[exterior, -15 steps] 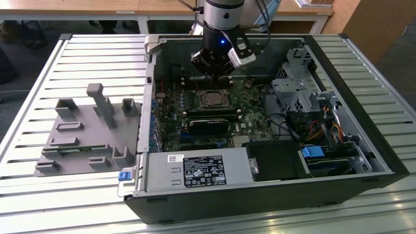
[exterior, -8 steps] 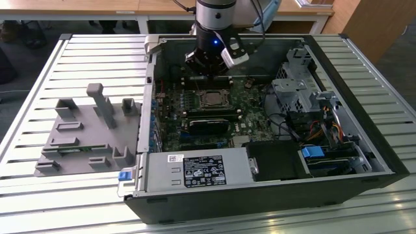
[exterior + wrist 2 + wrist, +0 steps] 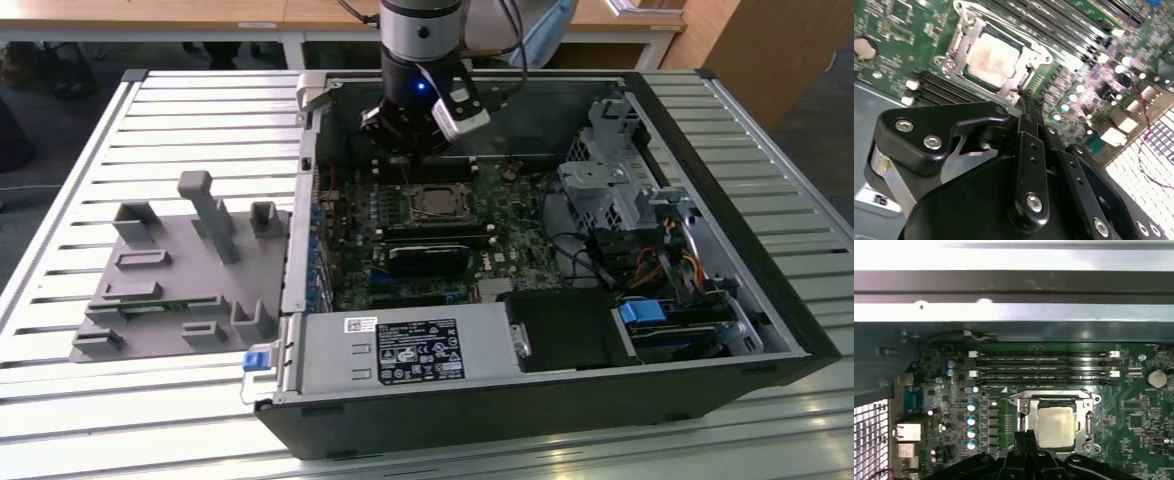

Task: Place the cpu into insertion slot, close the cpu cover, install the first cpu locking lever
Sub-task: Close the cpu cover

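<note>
- The pincer (image 3: 1026,107) is clenched on nothing: in both wrist views its black fingertips (image 3: 1026,436) meet with no part between them.
- It hangs just beside one edge of the insertion slot (image 3: 416,192). Whether the tips touch the metal there, I cannot tell.
- The cpu (image 3: 1055,425) sits flat in that slot, pale top up and square to the opening.
- The cpu cover (image 3: 960,42) lies down around it, framing the chip, so seating and closing look done.
- A thin locking lever (image 3: 1039,47) runs along one side of the socket. I cannot tell whether it is hooked.
- Beyond the socket from the pincer run the long black memory slots (image 3: 1044,367). A row of capacitors (image 3: 971,425) stands near on the green motherboard (image 3: 1134,405).
- All of this sits inside the open computer case (image 3: 747,330) on the slatted counter (image 3: 147,420).
- Risks, as I judge them:
  - The lever is slim and springy, so clenched tips pressing off-centre could slip off it and scrape the cover or the board.
  - If the cover is not fully down, forcing the lever could load the chip unevenly and bend the contacts beneath.
  - A sideways slide could also knock the capacitors, which stand close.
</note>
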{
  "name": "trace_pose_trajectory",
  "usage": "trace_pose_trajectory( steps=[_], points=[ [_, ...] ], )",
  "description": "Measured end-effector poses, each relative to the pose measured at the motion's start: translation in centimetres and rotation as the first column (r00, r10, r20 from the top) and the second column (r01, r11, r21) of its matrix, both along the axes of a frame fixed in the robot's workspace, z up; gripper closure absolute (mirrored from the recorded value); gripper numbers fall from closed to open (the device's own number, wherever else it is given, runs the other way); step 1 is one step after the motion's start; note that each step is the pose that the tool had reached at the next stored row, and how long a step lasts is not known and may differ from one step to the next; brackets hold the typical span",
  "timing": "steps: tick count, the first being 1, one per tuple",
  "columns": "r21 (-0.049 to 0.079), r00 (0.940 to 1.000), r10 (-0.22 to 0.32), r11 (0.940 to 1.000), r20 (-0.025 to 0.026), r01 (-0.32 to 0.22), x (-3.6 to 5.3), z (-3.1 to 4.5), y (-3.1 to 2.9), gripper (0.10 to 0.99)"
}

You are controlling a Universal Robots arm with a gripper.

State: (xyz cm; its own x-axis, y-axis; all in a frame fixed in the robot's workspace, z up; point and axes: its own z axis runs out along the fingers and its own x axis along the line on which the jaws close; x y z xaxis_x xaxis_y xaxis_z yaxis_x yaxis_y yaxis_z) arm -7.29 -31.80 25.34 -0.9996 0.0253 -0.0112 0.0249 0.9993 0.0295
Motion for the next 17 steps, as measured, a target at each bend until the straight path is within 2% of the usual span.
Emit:
trace_pose_trajectory(
  steps=[5,10,17],
  points=[
    [0.002,1.0000,0.000,1.0000,0.0000,0.000,-0.90,0.00,0.12,0.980],
    [0.003,1.0000,0.000,1.0000,0.0000,0.000,-1.39,0.00,0.50,0.980],
    [0.003,1.0000,0.000,1.0000,0.0000,0.000,-2.63,0.00,1.01,0.980]
  ],
)
